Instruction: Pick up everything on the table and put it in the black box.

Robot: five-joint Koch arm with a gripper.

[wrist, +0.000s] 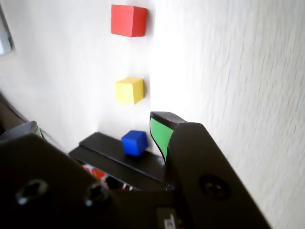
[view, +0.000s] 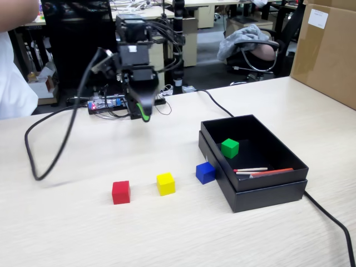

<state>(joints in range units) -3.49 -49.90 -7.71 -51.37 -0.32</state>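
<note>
In the fixed view the green cube [view: 230, 148] lies inside the black box [view: 267, 192] at the right of the table [view: 83, 233]. The blue cube [view: 205, 173] sits right against the box's left wall. The yellow cube [view: 166, 183] and the red cube [view: 120, 192] stand in a row to its left. My gripper [view: 146, 114] hangs in the air behind them, well above the tabletop. In the wrist view my gripper [wrist: 97, 129] is open with nothing between its green-padded fingers [wrist: 159, 131]. Beyond it are the blue cube [wrist: 134, 143], the yellow cube [wrist: 129, 90], the red cube [wrist: 128, 20] and the box rim [wrist: 109, 150].
Thin red and white sticks [view: 261, 172] lie in the box. A tall brown carton [view: 328, 50] stands at the back right. Black cables [view: 50, 161] loop over the left of the table, and another cable [view: 334, 222] runs off the front right. A person [view: 14, 78] is at the left edge.
</note>
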